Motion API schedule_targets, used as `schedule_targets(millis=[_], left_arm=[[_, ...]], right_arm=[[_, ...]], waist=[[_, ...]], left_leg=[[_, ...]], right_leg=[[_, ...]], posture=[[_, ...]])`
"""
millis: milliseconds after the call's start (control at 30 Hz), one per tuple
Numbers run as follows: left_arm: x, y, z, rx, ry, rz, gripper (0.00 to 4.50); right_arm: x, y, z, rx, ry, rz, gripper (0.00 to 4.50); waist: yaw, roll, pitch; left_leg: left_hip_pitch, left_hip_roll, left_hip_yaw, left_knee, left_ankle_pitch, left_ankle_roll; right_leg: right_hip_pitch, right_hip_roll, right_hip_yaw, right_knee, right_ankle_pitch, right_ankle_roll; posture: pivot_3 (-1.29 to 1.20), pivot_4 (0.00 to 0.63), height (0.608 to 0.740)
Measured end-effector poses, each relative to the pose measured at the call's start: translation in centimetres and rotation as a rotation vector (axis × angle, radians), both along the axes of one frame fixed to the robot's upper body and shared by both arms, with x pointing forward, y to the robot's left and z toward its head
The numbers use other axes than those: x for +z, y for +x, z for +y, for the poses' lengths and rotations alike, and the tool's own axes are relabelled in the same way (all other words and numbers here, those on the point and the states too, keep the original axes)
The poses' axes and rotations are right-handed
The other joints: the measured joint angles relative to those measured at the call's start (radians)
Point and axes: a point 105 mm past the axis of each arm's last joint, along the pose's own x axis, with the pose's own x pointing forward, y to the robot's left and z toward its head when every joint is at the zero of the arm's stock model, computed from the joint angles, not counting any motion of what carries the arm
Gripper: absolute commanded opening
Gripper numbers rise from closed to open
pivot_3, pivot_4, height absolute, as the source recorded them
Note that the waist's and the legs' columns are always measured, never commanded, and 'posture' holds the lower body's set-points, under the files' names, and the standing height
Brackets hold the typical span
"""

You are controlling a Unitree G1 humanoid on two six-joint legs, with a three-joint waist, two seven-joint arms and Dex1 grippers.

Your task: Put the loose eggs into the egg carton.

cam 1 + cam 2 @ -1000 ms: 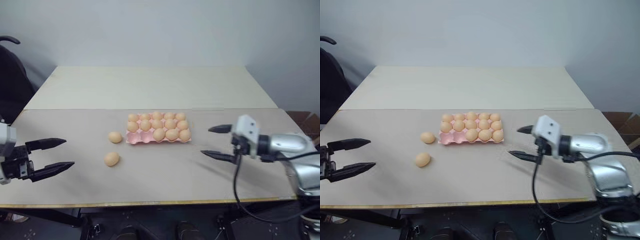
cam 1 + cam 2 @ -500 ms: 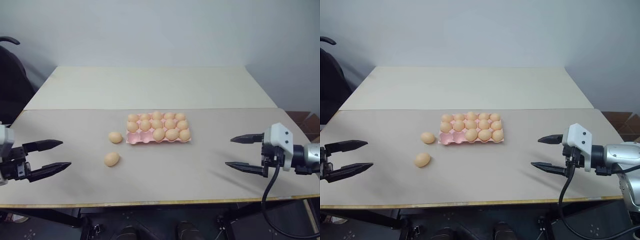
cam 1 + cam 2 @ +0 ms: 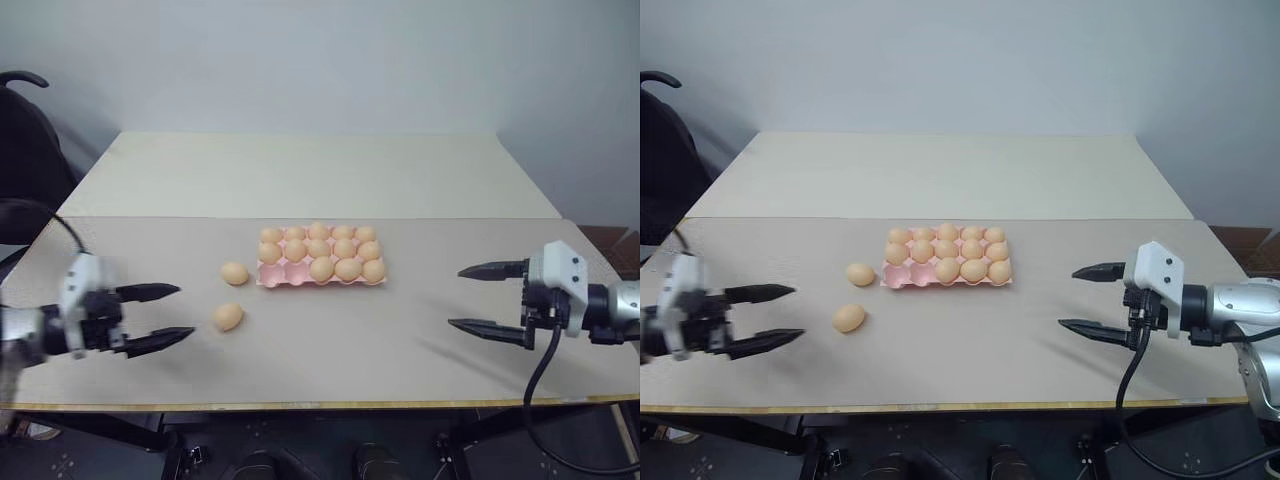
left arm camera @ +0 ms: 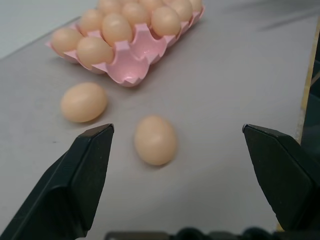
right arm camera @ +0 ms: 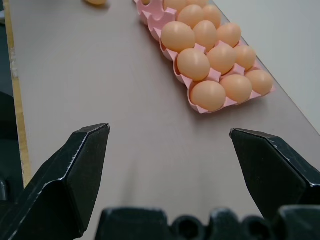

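You are looking at a plain test room or lab, not a home kitchen. The worktop is made of two flat pale boards set one behind the other, with a visible seam between them, and it stands against a bare grey-white wall with no shelves or decoration on it. At the far left you see a dark office chair. Under the front edge of the worktop there is a black frame, and black cables hang near the right side.
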Motion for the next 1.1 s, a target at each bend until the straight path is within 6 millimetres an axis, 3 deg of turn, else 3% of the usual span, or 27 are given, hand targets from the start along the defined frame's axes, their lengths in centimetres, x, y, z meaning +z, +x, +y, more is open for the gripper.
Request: schedule_targets(millis=[200,433,533,767,967,1100], left_arm=[[-3.7,1.5,-3.2,0.005,-0.001,-0.009,4.50],[-5.3,3.1,-3.5,0.056,0.022,-0.022,4.50],[-6.2,3.1,-3.6,0.057,0.030,0.001,3.87],[-6.3,4.5,-3.5,0.092,0.029,-0.013,1.75],[-6.1,4.6,-3.4,0.085,0.023,-0.015,1.58],[-4.0,5.0,-4.2,0.031,-0.032,-0.057,1.58]], right_arm=[[0.2,-0.2,0.4,0.011,0.003,-0.016,4.47],[0.2,-0.5,0.7,0.016,0.005,-0.020,4.47],[0.2,-0.6,0.8,0.013,0.013,-0.020,4.50],[0.5,-0.7,1.1,0.016,0.034,-0.029,4.50],[0.8,-0.7,0.9,-0.004,0.037,-0.049,4.50],[1.0,-0.8,0.9,-0.003,0.032,-0.056,4.50]], waist=[[0.003,0.000,0.000],[0.009,0.000,0.000],[0.014,0.000,0.000],[0.019,0.000,0.000],[0.019,0.000,0.000],[0.019,0.000,0.000]], left_leg=[[0.000,0.000,0.000,0.001,0.000,0.000],[0.000,0.000,-0.001,0.001,0.000,0.000],[0.000,0.000,-0.001,0.001,0.000,0.000],[0.000,-0.001,-0.001,0.002,0.000,0.000],[0.001,-0.001,-0.001,0.002,0.000,0.000],[0.000,-0.001,-0.001,0.002,0.000,0.000]], right_leg=[[0.001,0.000,0.000,0.001,0.000,0.000],[0.001,0.000,0.000,0.001,0.000,0.000],[0.001,0.000,0.000,0.001,0.000,0.000],[0.001,0.000,0.000,0.001,0.000,0.000],[0.001,0.000,0.000,0.002,0.000,0.000],[0.001,0.000,0.000,0.001,0.000,0.000]], posture=[[0.00,0.150,0.740],[0.00,0.150,0.740],[0.00,0.150,0.740],[0.00,0.150,0.740],[0.00,0.150,0.740],[0.00,0.150,0.740]])
